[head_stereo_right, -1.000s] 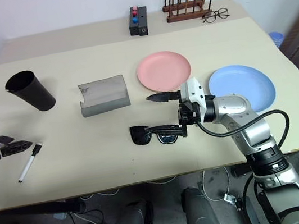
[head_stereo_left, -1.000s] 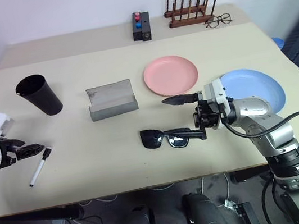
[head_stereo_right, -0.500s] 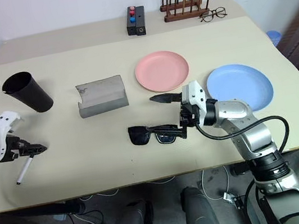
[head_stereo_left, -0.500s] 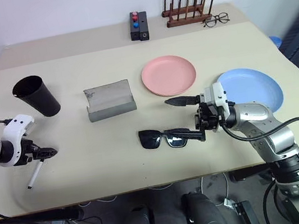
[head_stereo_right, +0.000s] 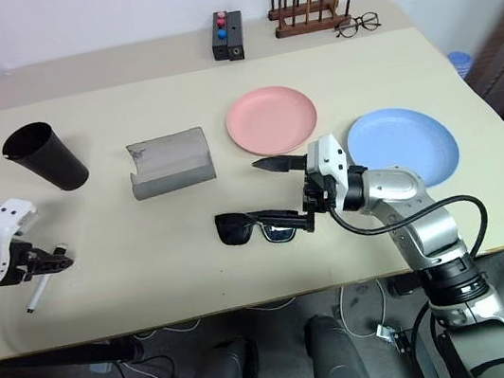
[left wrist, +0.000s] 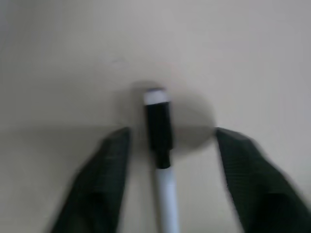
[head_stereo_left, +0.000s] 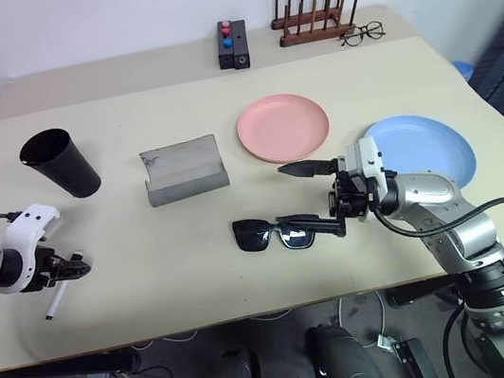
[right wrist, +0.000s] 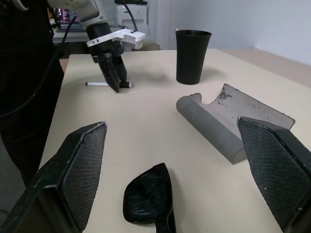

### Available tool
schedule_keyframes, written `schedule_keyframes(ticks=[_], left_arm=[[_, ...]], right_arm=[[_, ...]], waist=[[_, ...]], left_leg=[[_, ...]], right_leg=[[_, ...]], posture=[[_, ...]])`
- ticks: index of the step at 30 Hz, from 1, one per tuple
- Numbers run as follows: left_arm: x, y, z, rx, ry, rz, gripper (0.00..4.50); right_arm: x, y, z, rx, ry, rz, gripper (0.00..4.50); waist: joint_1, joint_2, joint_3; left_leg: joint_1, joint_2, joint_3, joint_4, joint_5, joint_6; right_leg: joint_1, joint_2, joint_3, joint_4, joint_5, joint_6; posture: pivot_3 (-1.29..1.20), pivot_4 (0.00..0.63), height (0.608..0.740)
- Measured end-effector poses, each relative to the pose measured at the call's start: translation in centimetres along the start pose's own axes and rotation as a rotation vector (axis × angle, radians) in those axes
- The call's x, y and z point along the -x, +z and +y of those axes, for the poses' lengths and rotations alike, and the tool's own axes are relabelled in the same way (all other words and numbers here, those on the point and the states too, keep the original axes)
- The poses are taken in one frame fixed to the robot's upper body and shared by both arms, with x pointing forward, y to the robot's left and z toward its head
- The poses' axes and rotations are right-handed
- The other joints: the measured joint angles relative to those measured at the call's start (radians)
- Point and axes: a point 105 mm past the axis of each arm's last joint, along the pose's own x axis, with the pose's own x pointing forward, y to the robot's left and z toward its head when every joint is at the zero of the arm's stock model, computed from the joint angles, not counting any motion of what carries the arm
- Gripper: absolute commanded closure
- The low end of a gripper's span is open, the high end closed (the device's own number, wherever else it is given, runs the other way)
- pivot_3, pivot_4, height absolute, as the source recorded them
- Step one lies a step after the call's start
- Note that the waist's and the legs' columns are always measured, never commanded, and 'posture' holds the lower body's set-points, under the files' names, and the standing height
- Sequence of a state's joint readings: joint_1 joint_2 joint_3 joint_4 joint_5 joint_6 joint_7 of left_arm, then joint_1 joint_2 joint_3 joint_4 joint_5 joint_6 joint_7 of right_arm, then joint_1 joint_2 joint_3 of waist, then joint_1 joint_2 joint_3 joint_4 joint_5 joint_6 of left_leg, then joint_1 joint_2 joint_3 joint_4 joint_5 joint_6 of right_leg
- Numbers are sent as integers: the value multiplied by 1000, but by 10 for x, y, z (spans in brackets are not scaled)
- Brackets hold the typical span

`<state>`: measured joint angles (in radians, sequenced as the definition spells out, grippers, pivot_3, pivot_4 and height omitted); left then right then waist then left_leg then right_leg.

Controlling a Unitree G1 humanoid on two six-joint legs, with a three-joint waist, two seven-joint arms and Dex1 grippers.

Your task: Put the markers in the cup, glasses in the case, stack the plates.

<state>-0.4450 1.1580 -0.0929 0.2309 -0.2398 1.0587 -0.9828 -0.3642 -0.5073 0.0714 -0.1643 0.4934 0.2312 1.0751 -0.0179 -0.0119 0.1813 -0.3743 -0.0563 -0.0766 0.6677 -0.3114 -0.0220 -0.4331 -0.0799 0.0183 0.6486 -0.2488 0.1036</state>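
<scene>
Two grippers are over the table (head_stereo_left: 248, 285), each at its own item. The left wrist view gives what the head views cannot: the marker (left wrist: 160, 160) lies on the table between the two fingers of the left gripper (left wrist: 167, 145), black cap pointing away from the wrist, white barrel running back toward it, with a gap showing on either side, so the jaws stand apart and not in contact. From the head views this gripper (head_stereo_left: 71, 267) is seen low over the marker (head_stereo_left: 56, 299) near the table's front left edge. The right wrist view shows the right gripper (right wrist: 184, 165) spread wide, with the glasses (right wrist: 150, 204) lying below it and nothing held. In the head view its upper finger sits above the glasses (head_stereo_left: 273, 233) and the lower one over their right lens. The cup (head_stereo_left: 61, 162), black and tapered, stands upright well behind the marker. The case (head_stereo_left: 185, 169), grey, lies open at the centre, with bare table between it and the glasses. The pink plate (head_stereo_left: 282, 127) and the blue plate (head_stereo_left: 428, 147) lie apart, unstacked, the blue one near the right edge.
</scene>
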Motion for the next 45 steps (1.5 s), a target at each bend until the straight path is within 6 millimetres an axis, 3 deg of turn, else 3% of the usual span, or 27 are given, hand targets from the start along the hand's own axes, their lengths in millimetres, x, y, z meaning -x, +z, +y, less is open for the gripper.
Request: schedule_keyframes(ticks=[2,3,10,12,15,18,21,23,28,33,38,45], left_arm=[[0,0,3,4,19,-7,4207],[-1,1,3,5,21,-12,4428],[-3,18,-5,-43,-32,-120,4428],[3,38,-18,-91,-107,-224,4428],[30,98,-51,-220,-232,-549,4428],[58,142,-71,-347,-257,-795,4428],[74,181,-69,-352,-175,-1026,4428],[82,197,-54,-322,-70,-1125,4428],[98,202,-3,-228,207,-1257,4428],[121,193,39,-81,403,-1388,4428],[109,177,57,-13,498,-1411,4428],[74,164,54,59,424,-1363,4428]], right_arm=[[0,1,0,3,1,-1,117],[-1,1,-1,5,1,-1,117],[-1,1,-1,5,-1,0,117],[0,0,-2,5,-4,1,117],[0,5,-6,7,-19,-16,117],[-3,18,-13,29,-30,-64,117],[-4,25,-25,26,-86,-105,117],[-7,28,-30,29,-110,-129,117],[-5,28,-34,31,-136,-131,117],[-4,27,-34,39,-142,-124,117],[-3,27,-35,39,-145,-123,117],[0,31,-40,16,-159,-155,117]], waist=[[2,0,0],[2,0,0],[8,0,0],[9,-1,0],[10,-1,0],[2,-1,0],[0,-1,0],[-2,-1,0],[2,-1,-1],[4,-2,-1],[4,-2,-1],[2,-3,-1]], left_leg=[[0,0,0,0,0,0],[0,0,0,0,0,0],[0,0,-1,1,0,-1],[-1,0,-2,2,0,-1],[-1,0,-2,3,1,-2],[0,0,-2,2,3,-6],[0,0,-1,2,4,-6],[0,0,0,2,4,-7],[-2,0,1,2,4,-7],[-2,-1,1,3,4,-7],[-2,-1,1,3,4,-6],[-2,-1,1,3,3,-6]], right_leg=[[0,0,0,0,0,0],[0,0,0,0,0,0],[1,0,-1,0,0,0],[1,-1,-1,0,0,0],[1,-2,-2,-1,0,0],[1,-1,-1,0,0,0],[1,0,-2,0,0,0],[0,0,-1,0,0,0],[-1,-1,-1,0,1,0],[-1,-1,-1,0,1,0],[-1,-1,-1,1,1,0],[-1,0,-1,1,1,0]], posture=[[0,150,740],[0,150,740],[0,150,740],[0,150,740],[0,150,740],[0,150,740],[0,150,740],[0,150,740],[0,150,740],[0,150,740],[0,150,740],[0,150,740]])
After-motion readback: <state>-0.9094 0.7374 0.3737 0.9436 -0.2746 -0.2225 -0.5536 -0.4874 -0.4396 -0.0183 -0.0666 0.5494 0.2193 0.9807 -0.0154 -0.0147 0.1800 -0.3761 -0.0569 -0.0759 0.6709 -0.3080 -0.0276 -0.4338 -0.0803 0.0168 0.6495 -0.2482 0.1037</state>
